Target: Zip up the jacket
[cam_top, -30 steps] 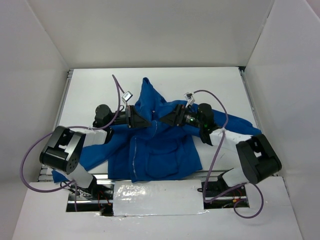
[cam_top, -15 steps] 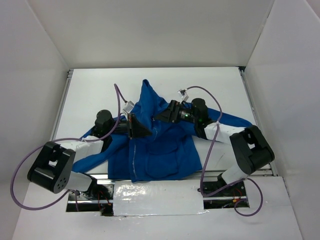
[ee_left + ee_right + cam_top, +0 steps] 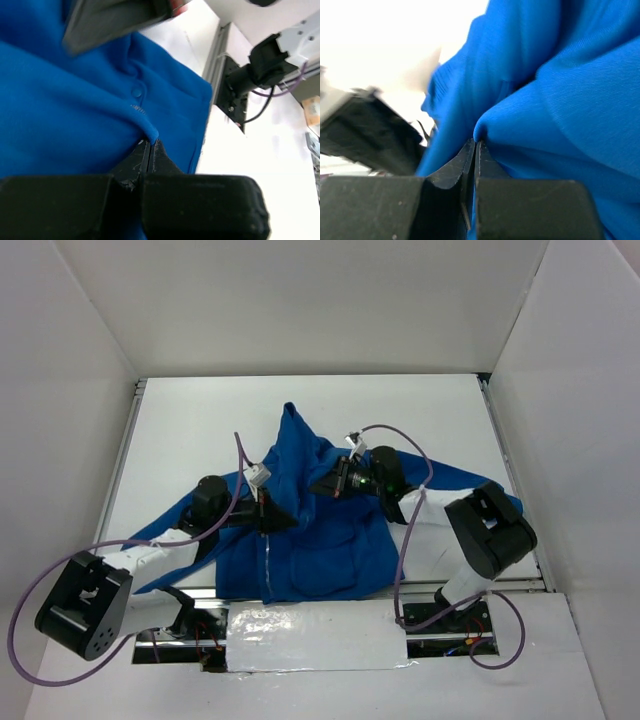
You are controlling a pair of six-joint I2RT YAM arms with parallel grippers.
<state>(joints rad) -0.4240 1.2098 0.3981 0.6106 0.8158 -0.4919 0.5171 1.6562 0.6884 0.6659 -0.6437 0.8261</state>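
The royal-blue jacket (image 3: 340,550) lies spread over the middle of the white table, collar pointing away, with its silver zipper (image 3: 268,575) running down the lower front. My left gripper (image 3: 288,522) is shut on a fold of the jacket's front edge (image 3: 150,134), just below a few zipper teeth (image 3: 137,108) and a snap (image 3: 136,92). My right gripper (image 3: 318,490) sits a little farther up the chest, shut on a ridge of jacket fabric (image 3: 485,125). The two grippers face each other closely. The zipper's slider is hidden.
The white table (image 3: 180,430) stands inside white walls. A metal rail (image 3: 330,592) runs along its near edge, close to the jacket's hem. One sleeve (image 3: 470,480) trails right under my right arm, the other (image 3: 165,530) left under my left arm. Purple cables (image 3: 400,430) loop above both wrists.
My right gripper moved left and closed on the jacket fabric. My left arm drew back toward the near edge, its gripper still shut, pulling the front edge with it.
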